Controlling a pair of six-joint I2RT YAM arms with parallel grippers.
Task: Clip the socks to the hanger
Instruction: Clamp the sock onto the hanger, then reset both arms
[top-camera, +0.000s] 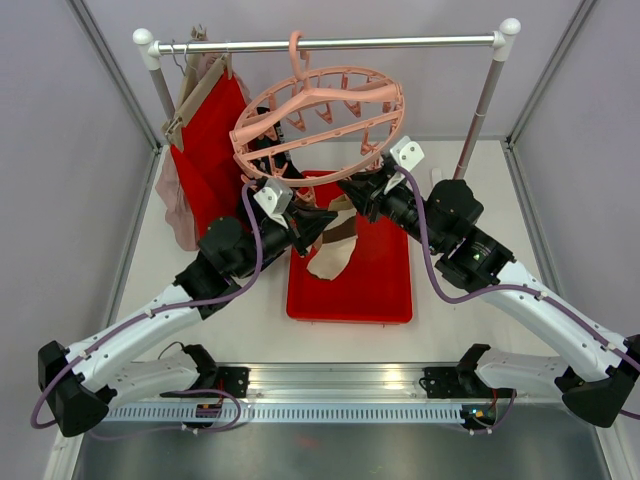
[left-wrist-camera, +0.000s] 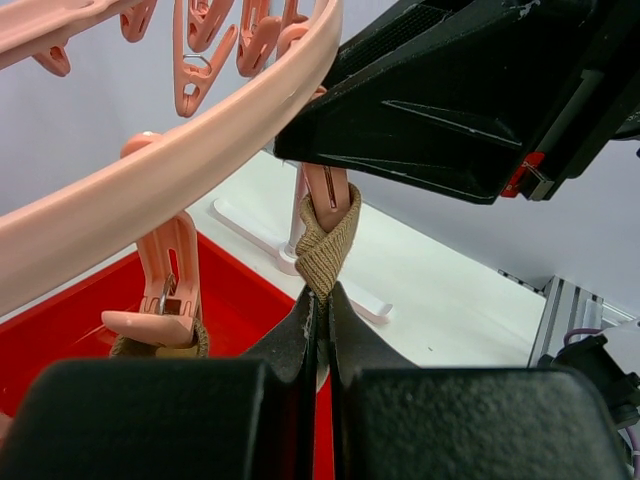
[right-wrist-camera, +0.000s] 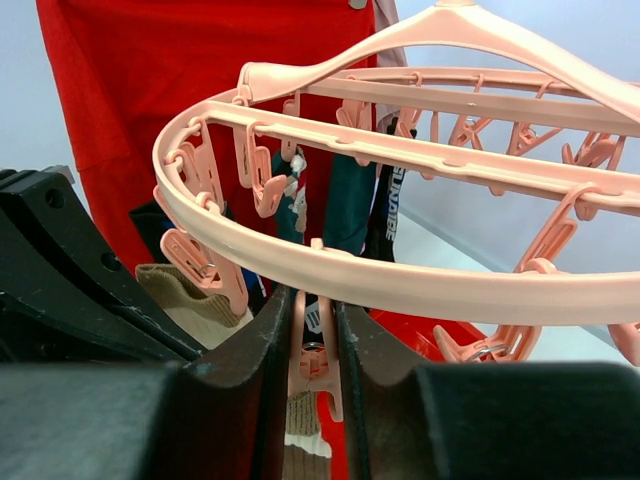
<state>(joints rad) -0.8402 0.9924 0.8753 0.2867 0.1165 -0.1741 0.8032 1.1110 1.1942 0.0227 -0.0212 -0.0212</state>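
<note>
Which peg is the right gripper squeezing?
The peg clamped in the right gripper, on the hanger's near rim, where the left gripper holds a tan sock; no other is gripped.

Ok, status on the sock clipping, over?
Left gripper shut on tan sock. Right gripper pinching a peg on the pink hanger, sock cuff up at that peg, clip not confirmed. Nothing blocking that I can see.

Bright, even light, faint shadows; the hanger (left-wrist-camera: 150, 170) blurs near the lens.
</note>
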